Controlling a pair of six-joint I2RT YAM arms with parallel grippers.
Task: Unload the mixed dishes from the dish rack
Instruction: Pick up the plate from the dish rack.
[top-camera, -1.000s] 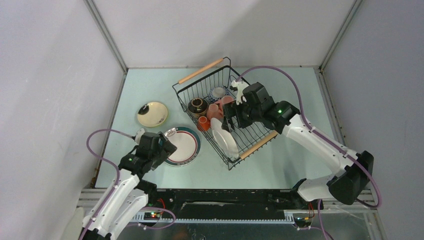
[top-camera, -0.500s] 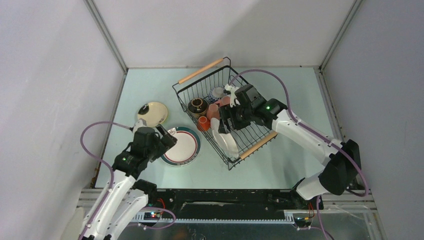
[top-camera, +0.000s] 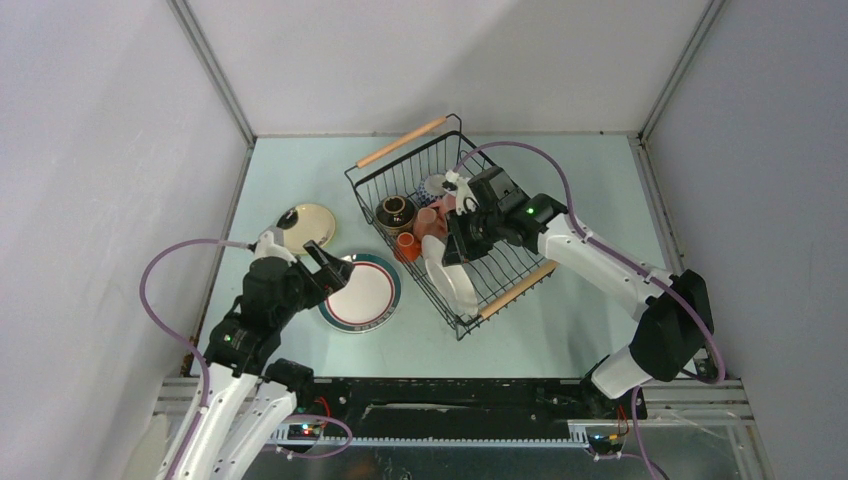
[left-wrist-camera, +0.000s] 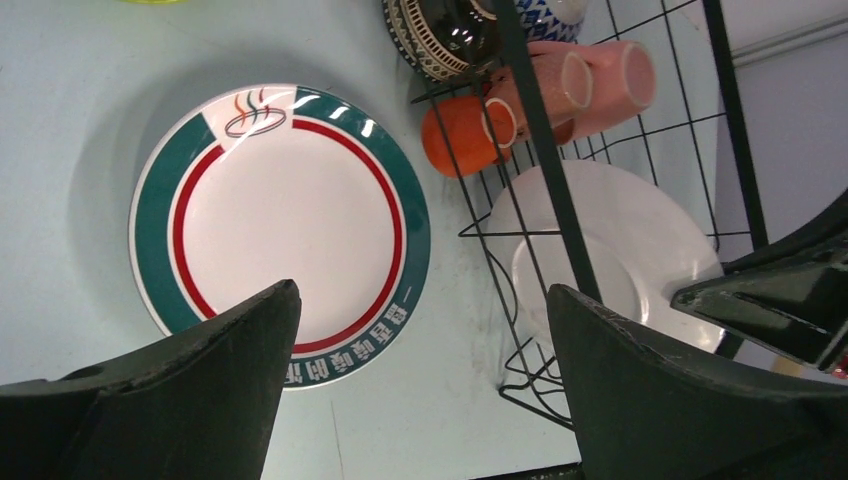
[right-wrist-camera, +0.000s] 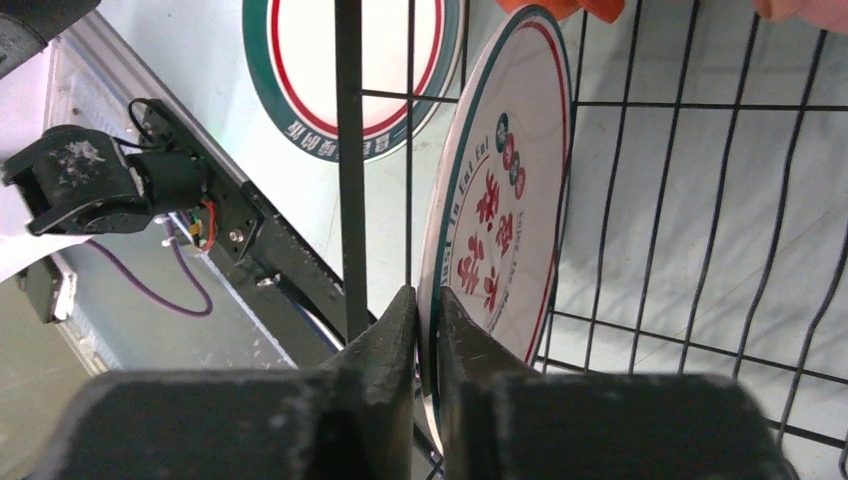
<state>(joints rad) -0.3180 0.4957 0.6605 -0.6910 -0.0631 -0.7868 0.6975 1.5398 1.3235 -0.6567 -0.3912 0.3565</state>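
The black wire dish rack (top-camera: 365, 195) holds a white plate (top-camera: 452, 282) standing on edge, with a green rim and red characters (right-wrist-camera: 500, 200). My right gripper (right-wrist-camera: 428, 305) is shut on this plate's rim, reaching down into the rack (top-camera: 457, 243). Also in the rack are pink mugs (top-camera: 432, 220), an orange cup (top-camera: 406, 246), a dark patterned bowl (top-camera: 395, 212) and a blue patterned bowl (top-camera: 435, 187). A second green-rimmed plate (top-camera: 365, 292) lies flat on the table. My left gripper (left-wrist-camera: 422, 288) hangs open and holds nothing over that plate's far-left edge.
A cream saucer (top-camera: 305, 227) lies on the table left of the rack, behind the flat plate. The rack's wooden handles (top-camera: 402, 141) stick out at its far and near ends. Grey walls close in the table on three sides.
My right gripper came down onto the upright plate's rim and shut on it. The left arm rose, staying open.
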